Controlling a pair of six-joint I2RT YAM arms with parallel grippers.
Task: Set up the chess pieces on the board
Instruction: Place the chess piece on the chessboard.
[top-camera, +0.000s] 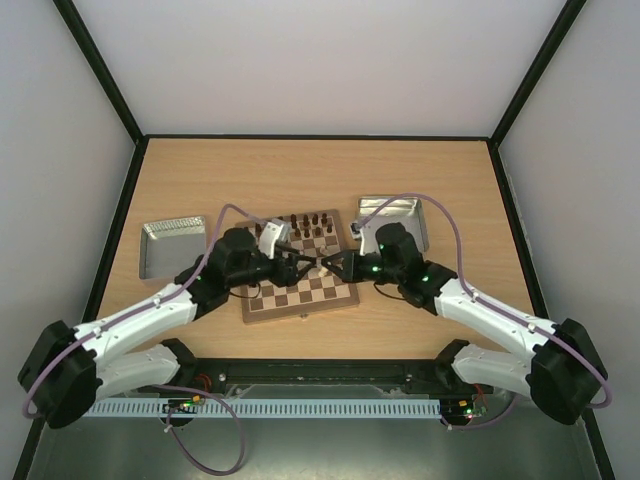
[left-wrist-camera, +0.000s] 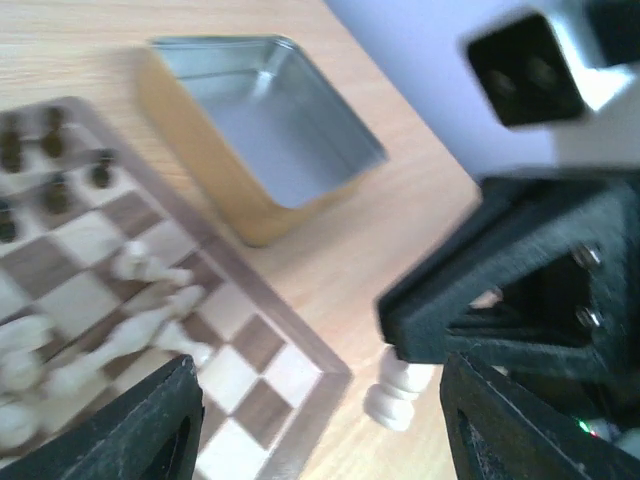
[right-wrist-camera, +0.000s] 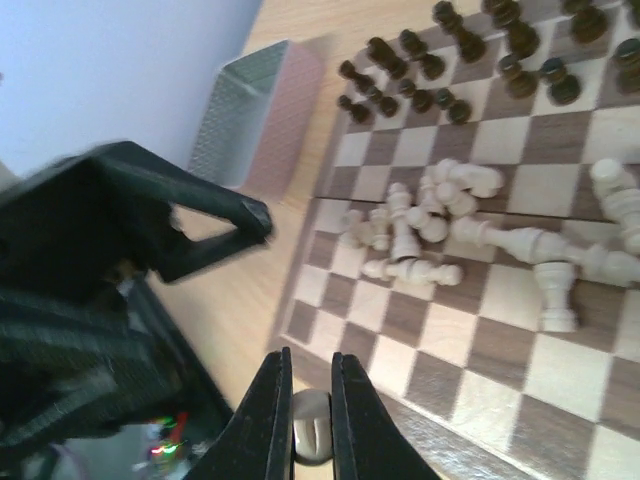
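Right wrist view: one pale chess piece (right-wrist-camera: 312, 428) sits clamped between the closed fingers of the right end effector (right-wrist-camera: 308, 365). It is small, turned light wood, rounded, smooth-looking. In the left wrist view the same piece (left-wrist-camera: 398, 388) hangs roughly upright, base down, a little tilted, up in the air over the board, between the two end effectors. It doesn't touch the table.

The move turns on this: the board (right-wrist-camera: 560, 375) lies below the held piece, which is already inside the rim, and the open left end effector meets it there, so I judge a handover to the left arm.

The other pale chessmen (right-wrist-camera: 420, 270) lie toppled mid-board, touching, with long axes pointing all ways. They look likely to roll. The dark chessmen (right-wrist-camera: 412, 43) stand upright in rows on the far side. The board has a flat wood check pattern and a brown rim.

The left end effector (left-wrist-camera: 320, 400) has its fingers wide apart and holds nothing. The heap is just ahead of its left finger, so I judge the left arm nearer to the heap.

There is a smooth metal tin (left-wrist-camera: 270, 130) beside the board, square with a bare inside, and a ribbed tin (right-wrist-camera: 250, 120) off the other side.
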